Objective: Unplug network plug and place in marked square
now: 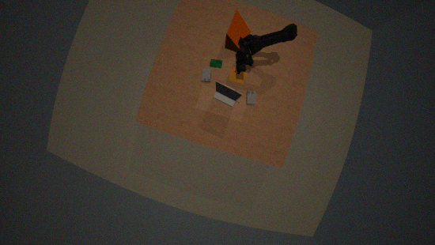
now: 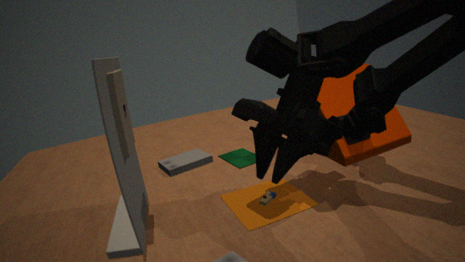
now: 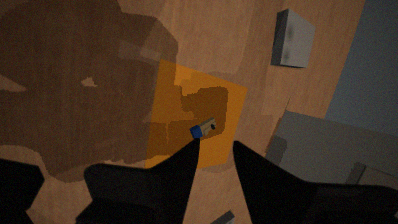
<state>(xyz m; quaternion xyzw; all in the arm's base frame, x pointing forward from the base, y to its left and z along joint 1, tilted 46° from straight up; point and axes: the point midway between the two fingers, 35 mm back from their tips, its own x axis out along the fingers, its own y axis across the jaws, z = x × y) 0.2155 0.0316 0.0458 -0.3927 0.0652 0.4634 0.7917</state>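
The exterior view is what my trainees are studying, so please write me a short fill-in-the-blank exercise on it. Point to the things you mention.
The plug [image 2: 267, 198] [image 3: 203, 128] lies on the ____ square.
The fingers [image 2: 259, 162] stand ____, with nothing held between them.
The upright panel [image 2: 111, 97] [image 3: 340, 135] has an empty ____ that the plug fits.
The sloped block [image 2: 338, 95] [image 1: 238, 29] behind the gripper [image 2: 269, 181] [image 3: 216, 142] [image 1: 239, 73] is ____.

Missing words: orange-yellow; apart; socket; orange-red.
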